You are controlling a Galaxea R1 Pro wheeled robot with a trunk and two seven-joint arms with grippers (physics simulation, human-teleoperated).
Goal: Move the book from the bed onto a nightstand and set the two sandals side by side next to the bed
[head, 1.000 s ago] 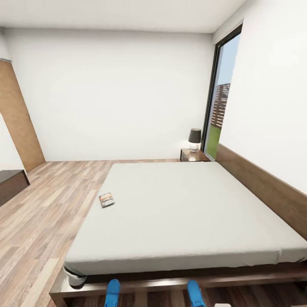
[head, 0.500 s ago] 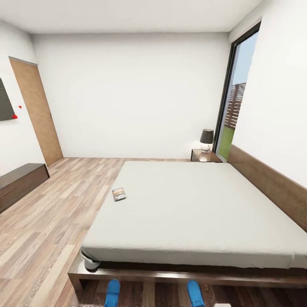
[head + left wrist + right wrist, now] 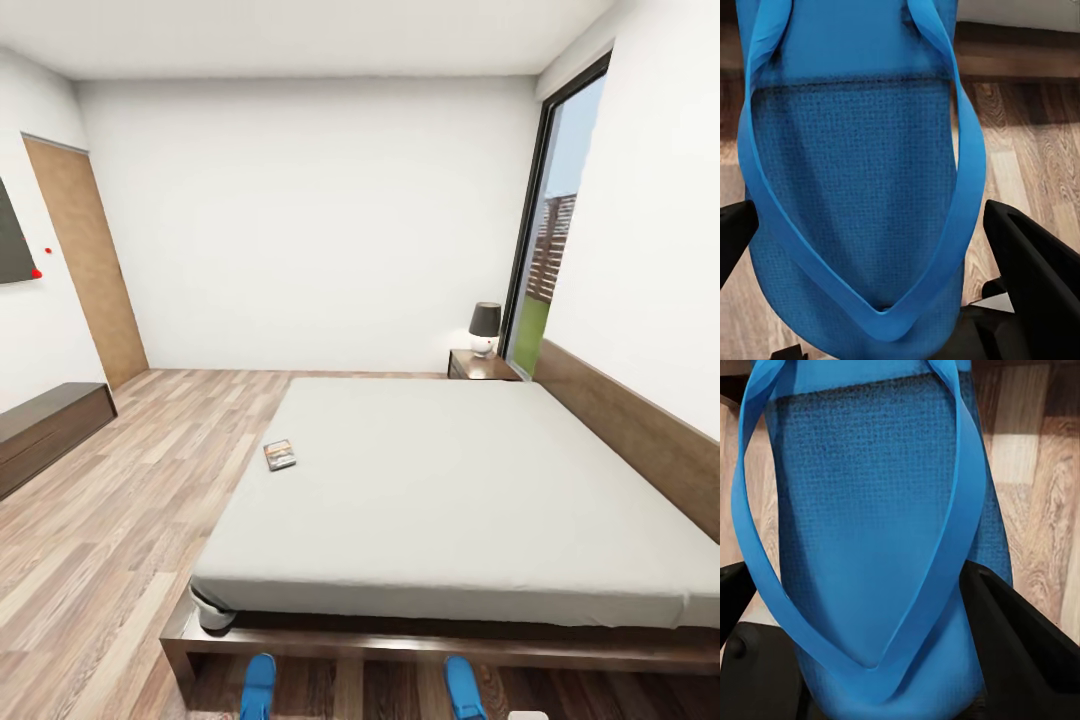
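Head view: the bedroom is seen from one side of the bed (image 3: 450, 480), white walls, wood-plank floor (image 3: 110, 520). The pale mattress fills the middle of the view; the dark headboard (image 3: 640, 440) runs along the right-hand wall. The book (image 3: 280, 455) lies flat on the mattress, close to its left edge and well apart from the headboard. One nightstand (image 3: 482, 366) stands in the far corner beside the bed, with a lamp (image 3: 485, 327) on its top, next to the tall window (image 3: 545, 250). A wooden door (image 3: 88, 260) and a low dark cabinet (image 3: 45, 430) are noted at the left.

Sandals: two blue sandals are seen at the lower edge of the head view, just short of the bed frame and well apart from each other, the left sandal (image 3: 258, 686) and the right sandal (image 3: 464, 687).

Left wrist view: the left sandal (image 3: 859, 172) lies between the black fingers (image 3: 1039, 262) of the left tool (image 3: 862, 247), strap side up (toe post nearest the camera). The tool appears clenched on the sandal's sides, though the contact points are hidden by the sole.

Right wrist view: the right sandal (image 3: 877, 532) sits likewise between the fingers (image 3: 1020, 637) of the right tool (image 3: 862, 615), which is taken as grasping it. Plank floor is seen beyond both sandals.
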